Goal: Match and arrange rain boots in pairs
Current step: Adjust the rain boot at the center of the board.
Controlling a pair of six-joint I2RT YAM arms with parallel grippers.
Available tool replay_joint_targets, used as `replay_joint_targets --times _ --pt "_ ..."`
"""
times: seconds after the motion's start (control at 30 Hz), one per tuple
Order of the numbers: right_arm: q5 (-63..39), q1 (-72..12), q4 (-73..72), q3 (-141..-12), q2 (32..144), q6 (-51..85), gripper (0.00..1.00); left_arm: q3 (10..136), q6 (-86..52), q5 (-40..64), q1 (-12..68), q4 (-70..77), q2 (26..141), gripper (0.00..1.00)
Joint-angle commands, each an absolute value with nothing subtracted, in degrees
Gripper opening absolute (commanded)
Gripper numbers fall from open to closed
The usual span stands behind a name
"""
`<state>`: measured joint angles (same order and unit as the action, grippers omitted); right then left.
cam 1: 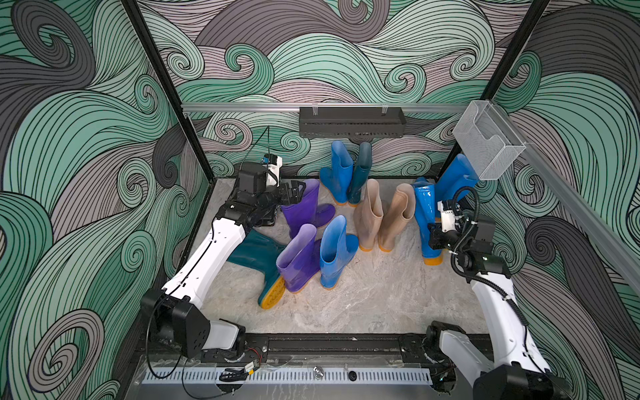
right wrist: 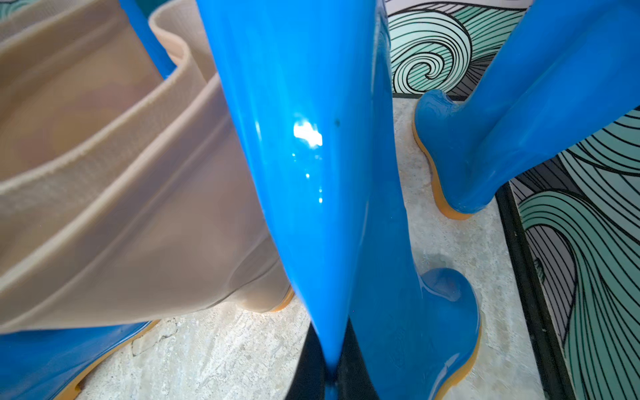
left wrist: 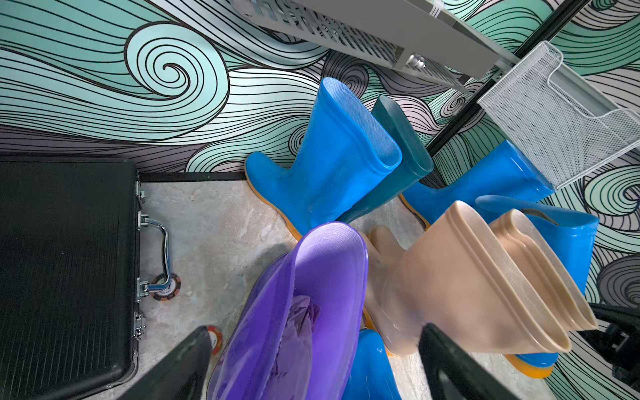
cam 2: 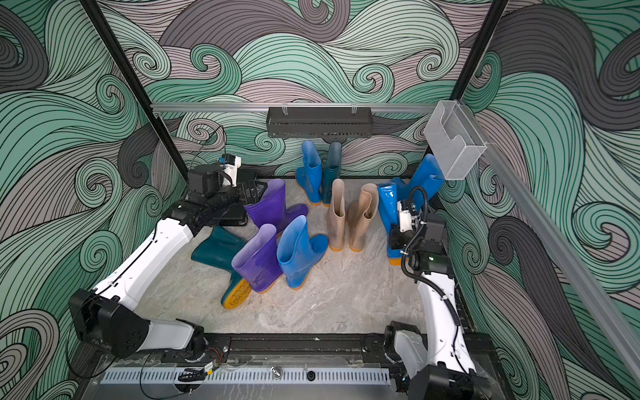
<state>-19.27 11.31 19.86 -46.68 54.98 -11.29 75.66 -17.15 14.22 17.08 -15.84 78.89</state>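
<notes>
Pinched tight in your right gripper (right wrist: pixel 330 375) is the top edge of a blue boot (right wrist: pixel 311 138). It hangs upright below that hand, and I cannot tell whether its sole rests on the floor (right wrist: pixel 242 353) or sits just above it. Your left gripper (left wrist: pixel 313 370) is spread wide, with one finger on each side of the cuff of a purple boot (left wrist: pixel 304 294); I see no contact.

Just beside the right hand, on its inner side, the beige boots (cam 1: pixel 369 214) stand together, already a pair. Just past that hand, toward the corner, a leaning blue boot (cam 1: pixel 453 180) rests against the wall. On the outer side of the left hand a black case (left wrist: pixel 65 270) lies flat.

Back from the left hand, toward your base, a second purple boot (cam 1: pixel 298 256) and a middle blue boot (cam 1: pixel 336 249) stand touching. A fallen teal boot (cam 1: pixel 259 263) lies on its side under the forearm. Farthest from both hands, at the back wall, a back blue boot (cam 1: pixel 337 173) stands against an upright teal boot (cam 1: pixel 362 173), a mismatch.

You seem to be pairing blue on the right while lining up on purple on the left. For the next move, I would carry the held boot to the leaning one and keep it clear of the beige pair. Close the left hand only once the cuff is centred. That thin, glossy rubber will likely fold or slip.
</notes>
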Motion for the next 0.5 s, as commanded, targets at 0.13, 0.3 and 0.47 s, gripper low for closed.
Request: replay_joint_targets --times 0.13,0.3,0.47 --pt "-32.44 13.72 2.93 -50.57 55.06 -8.99 0.0 74.01 -17.81 14.51 17.73 -13.76 77.27 0.95" --pt "-33.67 15.82 -2.34 -46.02 51.58 -7.12 0.0 71.7 -17.77 14.17 17.73 -11.19 76.73 0.95" --pt "-31.57 20.77 -1.94 -35.25 47.69 -4.98 0.0 72.06 -16.37 14.83 17.67 -11.49 78.0 0.95"
